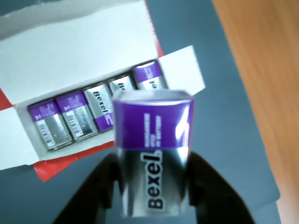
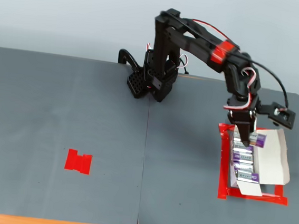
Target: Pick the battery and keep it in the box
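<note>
My gripper is shut on the battery, a silver and purple "Bexel" block that fills the lower middle of the wrist view. It hangs above the right end of the white box, whose lid and flaps are folded open. Several like batteries lie side by side in the box. In the fixed view my gripper holds the battery over the far end of the box, which sits inside a red tape outline at the right.
A flat red tape patch lies on the grey mat at the left. The red tape outline frames the box. The arm's base stands at the back. The wooden table edge runs along the right.
</note>
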